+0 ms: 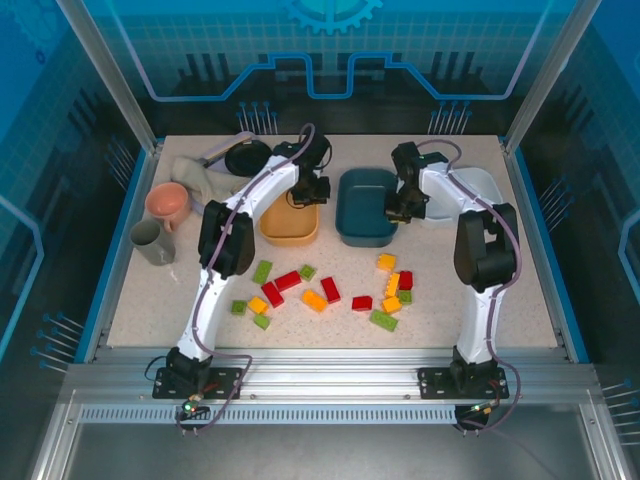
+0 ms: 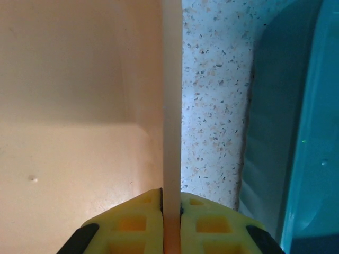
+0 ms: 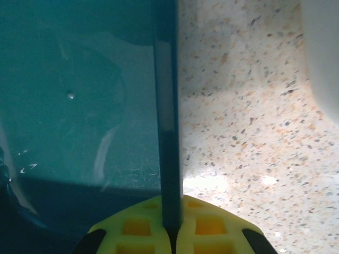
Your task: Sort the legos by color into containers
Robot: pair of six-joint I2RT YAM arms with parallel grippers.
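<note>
Two grippers are clenched, each on a tray wall. My left gripper [image 2: 171,214] pinches the right wall of the orange tray [image 2: 79,159]. The thin rim stands upright between my yellow fingers [image 2: 148,211], one inside the tray and one outside. My right gripper [image 3: 170,219] clamps the right wall of the teal tray [image 3: 79,106] in the same way.

All three trays are shallow, smooth plastic with rounded corners. The orange wall is pale at its edge; the teal floor is glossy with faint scuffs. The white tray [image 1: 470,188] sits just right of the teal tray, with a strip of bare table [image 1: 520,290] between them. The table is speckled and stone-like.

The legos [image 1: 329,289] are small studded bricks in red, green and yellow-orange. They lie loose on the table, scattered between my two arms, nearer my bases than the trays.

At the left edge stand a pink cup [image 1: 167,203] and a grey cup [image 1: 152,242]. A crumpled cloth [image 1: 195,178] and a black pan [image 1: 246,157] lie behind the orange tray. In the top view my left arm passes to the left of the scatter.
</note>
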